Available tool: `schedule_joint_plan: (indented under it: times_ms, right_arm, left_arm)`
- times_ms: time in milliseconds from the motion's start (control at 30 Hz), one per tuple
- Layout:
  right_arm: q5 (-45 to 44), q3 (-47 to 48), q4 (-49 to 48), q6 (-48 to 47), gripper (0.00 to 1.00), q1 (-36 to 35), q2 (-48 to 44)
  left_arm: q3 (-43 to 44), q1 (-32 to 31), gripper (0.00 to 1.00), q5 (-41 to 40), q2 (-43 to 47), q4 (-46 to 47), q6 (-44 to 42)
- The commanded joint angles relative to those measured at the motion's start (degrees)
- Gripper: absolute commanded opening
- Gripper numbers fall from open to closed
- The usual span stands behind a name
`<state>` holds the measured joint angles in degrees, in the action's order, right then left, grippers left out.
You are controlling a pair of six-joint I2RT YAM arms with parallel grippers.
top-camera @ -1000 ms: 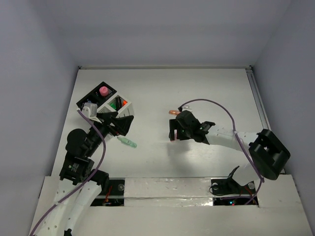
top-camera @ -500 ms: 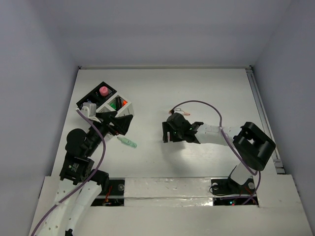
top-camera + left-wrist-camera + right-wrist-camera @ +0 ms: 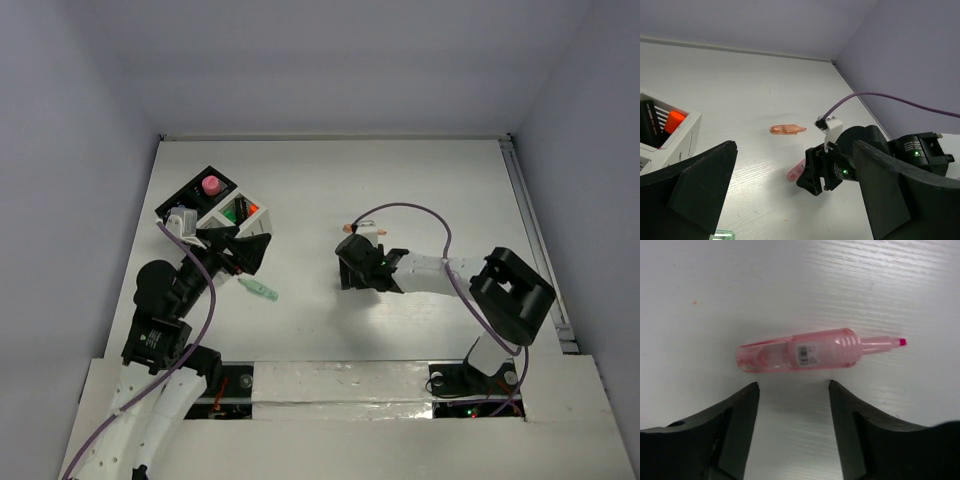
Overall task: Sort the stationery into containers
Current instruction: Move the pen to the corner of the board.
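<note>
One translucent pink highlighter (image 3: 800, 351) lay flat on the white table (image 3: 420, 180), near the middle and well apart from the boxes. Its body was clear rose plastic, blunt at one end, ribbed at the neck, with a small barcode label (image 3: 804, 354) on the barrel. It was uncapped, and a thin stem ended in a magenta tip. In the right wrist view its long axis ran almost level across the frame, the tip pointing right and slightly up, the blunt end left.

The right gripper (image 3: 792, 385) hovered just short of it, fingers spread about as wide as the barrel's middle part and holding nothing. From above the gripper hid most of the highlighter.

Beyond it, a translucent orange marker (image 3: 362, 229) lay apart, pointed end toward the right arm in the left wrist view. The left gripper (image 3: 238, 252) stood wide apart and unladen beside the white box (image 3: 247, 217), which adjoined the black box (image 3: 192, 188). A mint green marker (image 3: 260, 291) lay just in front of it.
</note>
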<state>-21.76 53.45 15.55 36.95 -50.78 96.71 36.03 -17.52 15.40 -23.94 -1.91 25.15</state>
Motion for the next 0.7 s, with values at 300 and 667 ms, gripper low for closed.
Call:
schedule_joint_plan:
  times_ms: [300, 667]
  right_arm:
    - [0.8, -6.3, -6.0, -3.3, 0.91, 0.9, -2.2]
    - [3.6, -0.5, -12.8, -12.8, 0.93, 3.2, 4.6]
  left_arm:
    - [0.5, 0.3, 0.99, 1.1, -0.2, 3.4, 0.0]
    - [0.8, 0.8, 0.99, 0.9, -0.1, 3.2, -0.3]
